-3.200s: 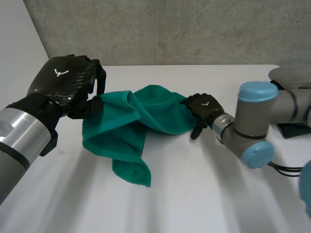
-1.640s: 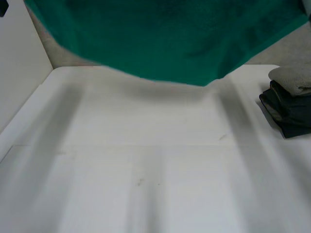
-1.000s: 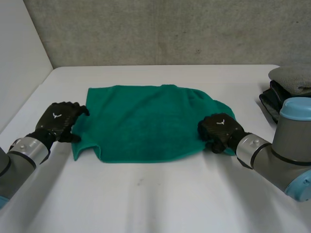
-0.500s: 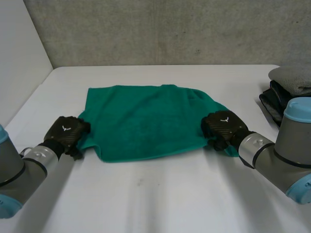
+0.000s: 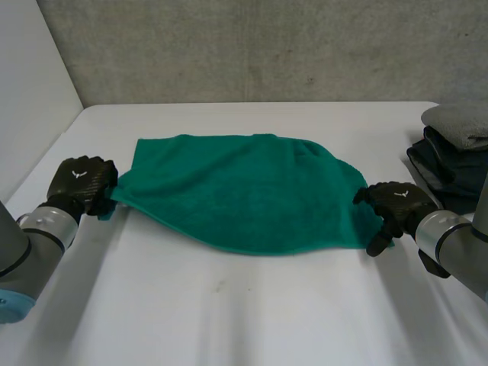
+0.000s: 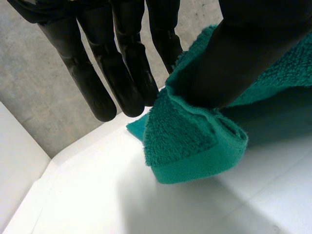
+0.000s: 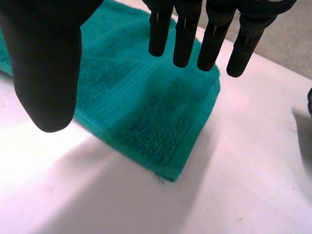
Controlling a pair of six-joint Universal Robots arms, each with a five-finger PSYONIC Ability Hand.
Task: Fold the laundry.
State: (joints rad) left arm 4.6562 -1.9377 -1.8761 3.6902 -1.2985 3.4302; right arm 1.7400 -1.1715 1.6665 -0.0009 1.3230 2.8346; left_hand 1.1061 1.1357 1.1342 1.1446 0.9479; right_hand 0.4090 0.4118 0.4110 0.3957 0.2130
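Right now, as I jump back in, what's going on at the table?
The robot is laying a green towel out on the white table for folding. The towel lies spread, nearly flat. The left hand pinches the towel's left corner between thumb and fingers. The right hand is open over the right corner, which lies flat on the table, not gripped. A stack of folded cloths sits at the table's right edge.

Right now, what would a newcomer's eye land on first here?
The teal-green terry towel spread across the middle of the white table stands out first. The left hand pinches its left corner, while the right hand hangs open above its right corner. A stack of folded dark and grey cloths sits at the table's right edge.
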